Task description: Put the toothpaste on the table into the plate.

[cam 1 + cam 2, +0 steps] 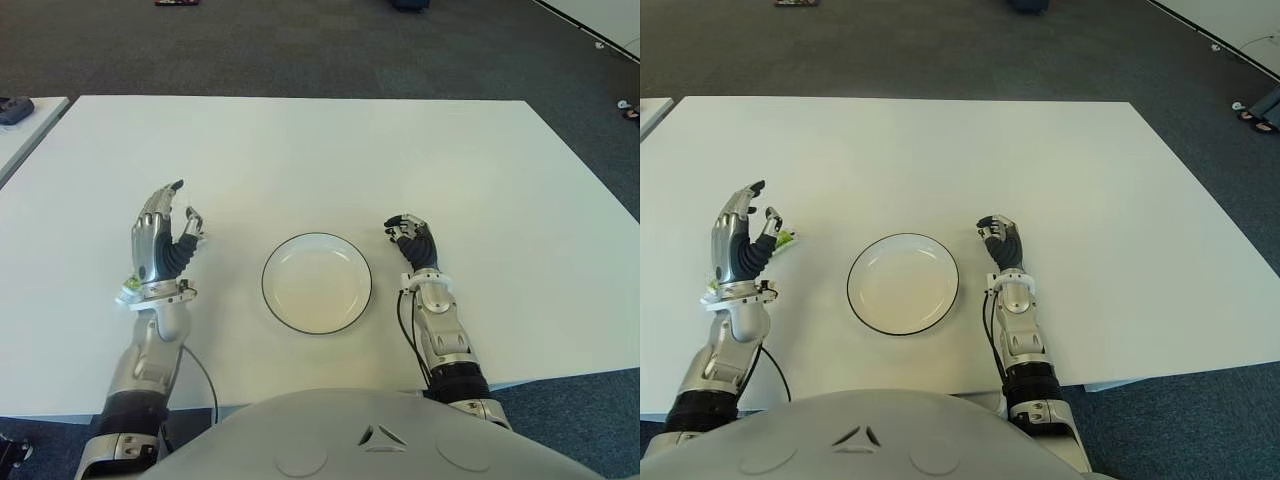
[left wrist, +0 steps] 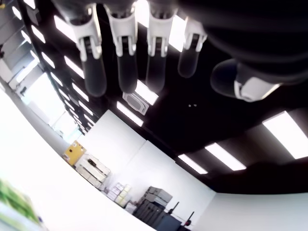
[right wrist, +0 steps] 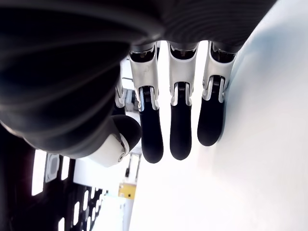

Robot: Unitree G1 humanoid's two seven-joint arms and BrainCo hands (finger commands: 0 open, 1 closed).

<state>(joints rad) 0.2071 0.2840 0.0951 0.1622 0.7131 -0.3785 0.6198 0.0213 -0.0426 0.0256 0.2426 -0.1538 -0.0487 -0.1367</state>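
Toothpaste (image 1: 786,240): green-and-white tube on the table (image 1: 300,150), mostly hidden behind the left hand (image 1: 162,240); long axis unclear.
Plate (image 1: 316,283): empty, between the hands.
Left hand: raised, fingers spread, holding nothing; tube just beside it (nearer hand by far).
Right hand (image 1: 412,242): right of plate, fingers loosely extended, empty.

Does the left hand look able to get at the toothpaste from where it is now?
Probably yes. The left hand is open, holding nothing, and the toothpaste lies on the table right beside and partly under it, with nothing between them.
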